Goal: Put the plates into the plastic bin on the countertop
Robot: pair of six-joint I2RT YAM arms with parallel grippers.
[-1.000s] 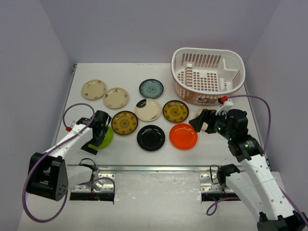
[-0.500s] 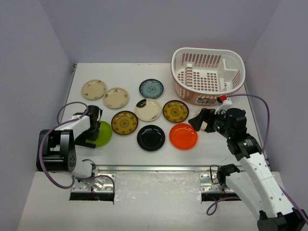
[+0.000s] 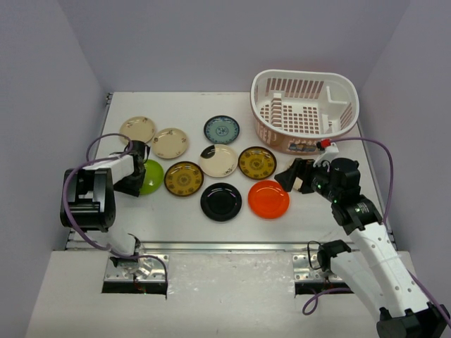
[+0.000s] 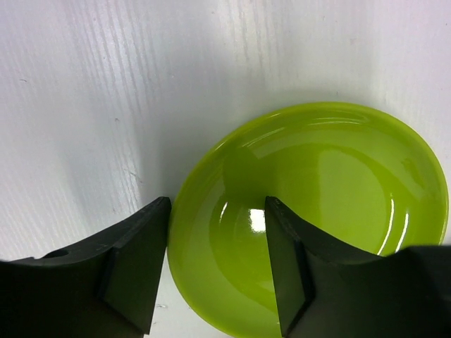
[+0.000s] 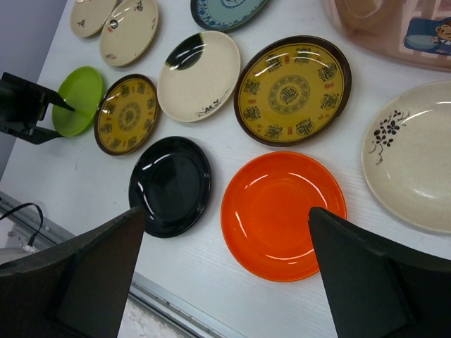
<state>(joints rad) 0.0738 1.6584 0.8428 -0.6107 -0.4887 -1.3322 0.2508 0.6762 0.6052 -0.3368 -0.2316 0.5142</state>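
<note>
Bin (image 3: 304, 111) at far right holds no plates, all of them lie on the countertop (image 3: 183, 211); left gripper (image 4: 215, 271) spread open straddling the lime plate's (image 4: 310, 218) rim, nothing gripped; right gripper (image 5: 225, 271) open above the orange plate (image 5: 283, 215).

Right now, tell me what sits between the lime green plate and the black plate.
In the top view, a brown-gold patterned plate sits between the lime green plate and the black plate.

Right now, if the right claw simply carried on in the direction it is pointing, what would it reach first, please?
Probably the orange plate: the open right claw frames it in the wrist view. Its height above the plate is unclear.
</note>
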